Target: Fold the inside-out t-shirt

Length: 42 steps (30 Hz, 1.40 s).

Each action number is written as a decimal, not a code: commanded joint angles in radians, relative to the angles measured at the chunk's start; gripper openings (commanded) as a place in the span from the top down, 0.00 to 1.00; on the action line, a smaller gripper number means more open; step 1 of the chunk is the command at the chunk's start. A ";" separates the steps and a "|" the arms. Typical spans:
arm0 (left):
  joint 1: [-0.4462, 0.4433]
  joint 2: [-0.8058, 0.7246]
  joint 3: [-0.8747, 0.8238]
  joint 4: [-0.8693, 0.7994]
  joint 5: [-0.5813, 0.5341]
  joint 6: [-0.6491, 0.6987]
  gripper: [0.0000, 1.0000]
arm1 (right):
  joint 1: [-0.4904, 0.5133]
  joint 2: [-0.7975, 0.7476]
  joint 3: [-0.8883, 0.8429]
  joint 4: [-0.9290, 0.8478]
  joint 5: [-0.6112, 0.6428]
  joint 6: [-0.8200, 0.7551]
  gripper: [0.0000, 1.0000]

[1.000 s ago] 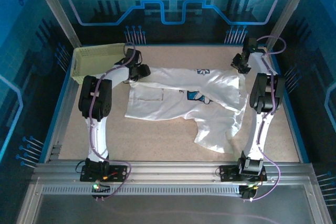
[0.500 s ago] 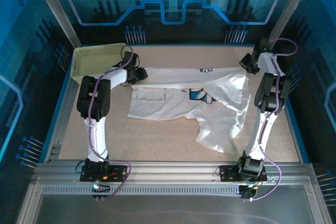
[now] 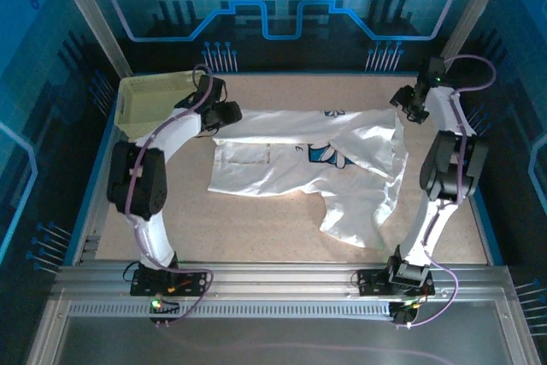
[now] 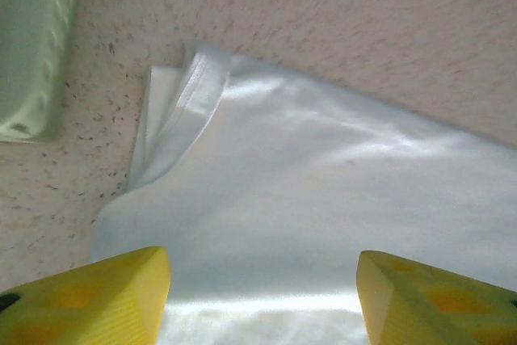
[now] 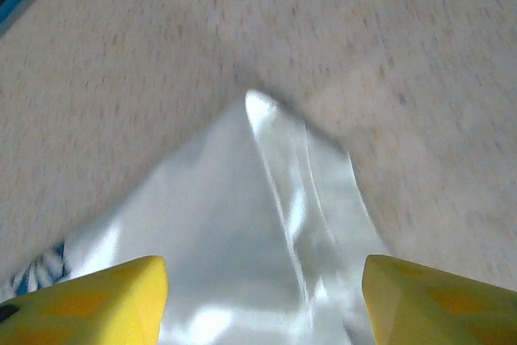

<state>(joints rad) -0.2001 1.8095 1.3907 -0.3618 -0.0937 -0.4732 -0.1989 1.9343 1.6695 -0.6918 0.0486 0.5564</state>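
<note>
T-shirt (image 3: 316,160) update: both sets of jaws are spread wide now, left jaws over its far-left corner, right jaws over the far-right one, nothing pinched. A moment ago they were tugging those corners apart, so I'd say the far edge is laid out toward the back of the tabletop (image 3: 256,228). The near-right part looks rumpled though. Both arms reach way out, left arm (image 3: 162,138) beside the basket (image 3: 149,100), right arm (image 3: 449,126) opposite.

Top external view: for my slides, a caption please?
White t-shirt lies rumpled on the table, left pincer and right pincer at its far corners.
</note>
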 commanded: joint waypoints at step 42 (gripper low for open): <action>-0.121 -0.197 -0.352 -0.049 0.073 -0.051 0.40 | 0.155 -0.336 -0.572 0.060 -0.005 -0.048 0.36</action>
<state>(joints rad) -0.3233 1.6684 1.0275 -0.3958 -0.0372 -0.5327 -0.0830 1.6627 1.0489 -0.5682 0.0120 0.5583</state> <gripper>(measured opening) 0.600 0.635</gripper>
